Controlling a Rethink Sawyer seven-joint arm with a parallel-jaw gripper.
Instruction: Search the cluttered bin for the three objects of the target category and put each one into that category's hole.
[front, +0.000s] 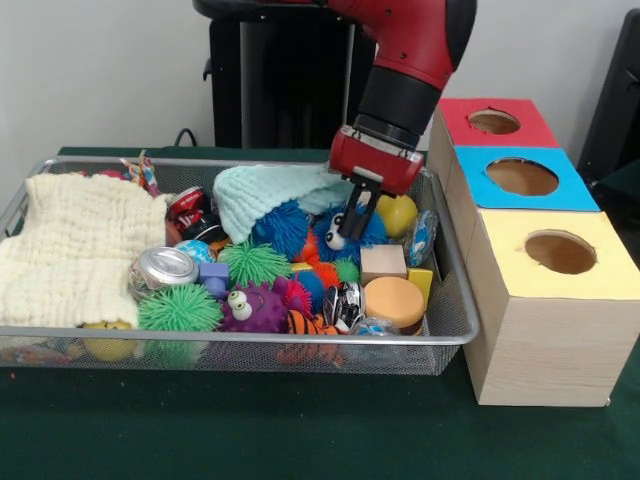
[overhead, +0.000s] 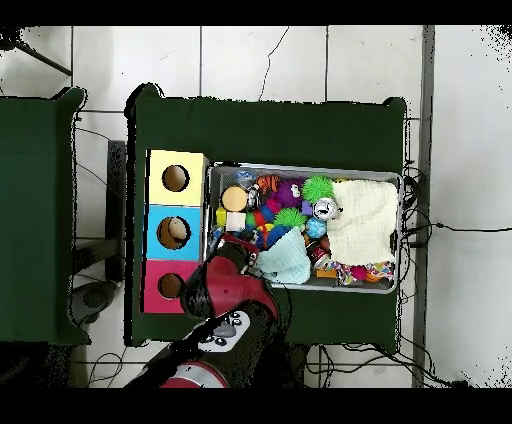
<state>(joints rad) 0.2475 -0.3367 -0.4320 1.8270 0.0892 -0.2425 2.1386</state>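
Gripper (front: 362, 212) down in wire bin (front: 455, 310), fingers slightly apart, holding nothing. Blue spiky googly-eyed toy (front: 340, 232) directly beneath tips, abt 6 o'clock, touching. Holes box (front: 545, 300) at 3 o'clock.

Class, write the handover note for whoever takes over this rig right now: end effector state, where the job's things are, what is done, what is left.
End effector: down inside the wire bin, fingers at a blue spiky ball with googly eyes; whether it grips it cannot be told.
Bin: still crowded with spiky balls, a crushed can, wooden blocks, a cream cloth and a mint cloth.
Boxes beside the bin: red box, blue box, yellow box; a pale object shows in the blue box's hole.
Done: one object visibly in the blue box.
Left: find the remaining target objects and drop each into its hole.
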